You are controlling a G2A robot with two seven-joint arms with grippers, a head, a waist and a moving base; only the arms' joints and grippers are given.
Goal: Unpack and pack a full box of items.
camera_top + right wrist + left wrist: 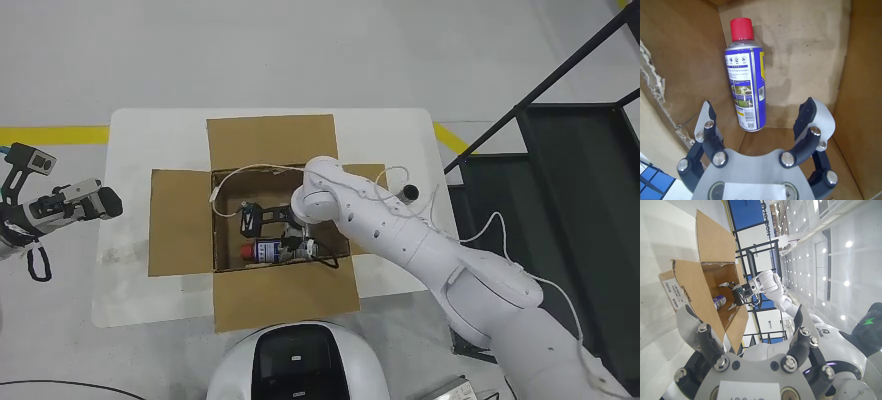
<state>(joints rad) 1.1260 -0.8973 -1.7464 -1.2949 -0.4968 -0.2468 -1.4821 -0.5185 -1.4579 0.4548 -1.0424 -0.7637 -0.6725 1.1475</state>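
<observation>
The right gripper (756, 106) hangs inside the box (270, 140), spread wide and empty. It is lined up on the spray can (745, 75), likely so as to straddle it. The can lies on its side on the box floor, against a wall. The left gripper (743, 313), also spread and empty, hangs well outside the box, past the tabletop (400, 130) edge, probably to leave room.

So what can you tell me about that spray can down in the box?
The spray can is a metal-looking cylinder with a blue, yellow and white printed label, a silvery shoulder and a red cap. It lies on its side on the floor of the cardboard box, along one wall. The open right gripper sits just short of its base, not touching.
</observation>
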